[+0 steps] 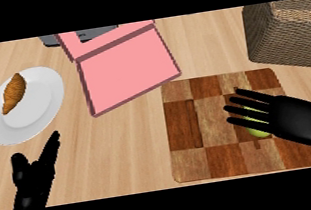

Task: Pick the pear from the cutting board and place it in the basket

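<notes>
Hovering over the checkered wooden cutting board, our right hand has its fingers spread out straight over the pear, not curled round it yet. We only see a bit of yellow-green peeking out underneath. Woven basket sits top right; left hand rests open.

right hand over pear, cutting board, basket

On the desk, a croissant is set on a plate at left; the cutting board, bearing the pear, is placed right, the basket behind it.
</notes>
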